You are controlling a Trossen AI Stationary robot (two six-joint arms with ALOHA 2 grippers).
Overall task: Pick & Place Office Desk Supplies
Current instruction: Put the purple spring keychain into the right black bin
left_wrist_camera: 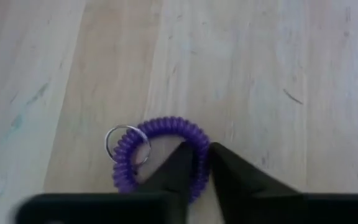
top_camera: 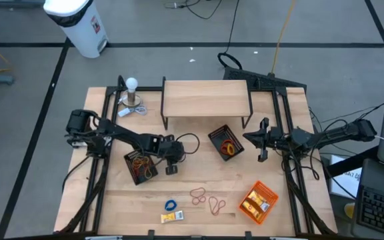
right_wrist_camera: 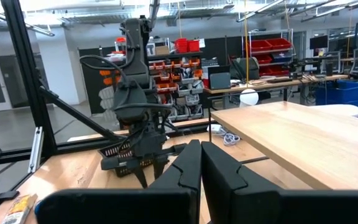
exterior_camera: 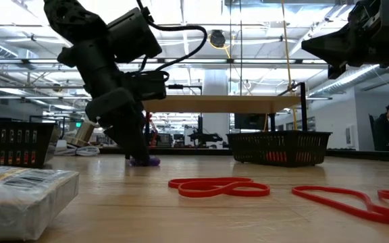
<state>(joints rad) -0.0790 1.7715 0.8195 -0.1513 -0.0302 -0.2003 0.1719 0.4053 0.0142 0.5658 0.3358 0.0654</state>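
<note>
L gripper (left_wrist_camera: 202, 163): down at table, fingers pinched on purple coil band (left_wrist_camera: 166, 129) w/ key ring, prob. for lifting.
R gripper (right_wrist_camera: 201, 163): fingers together, raised, waiting.

- Left arm reaches in from the tabletop's left edge, its left gripper (left_wrist_camera: 202, 171) down at the surface near the middle, fingers nearly together, pinching a purple coil.
- Right arm is raised near the right edge, right gripper (top_camera: 264, 140) closed, empty.
</note>
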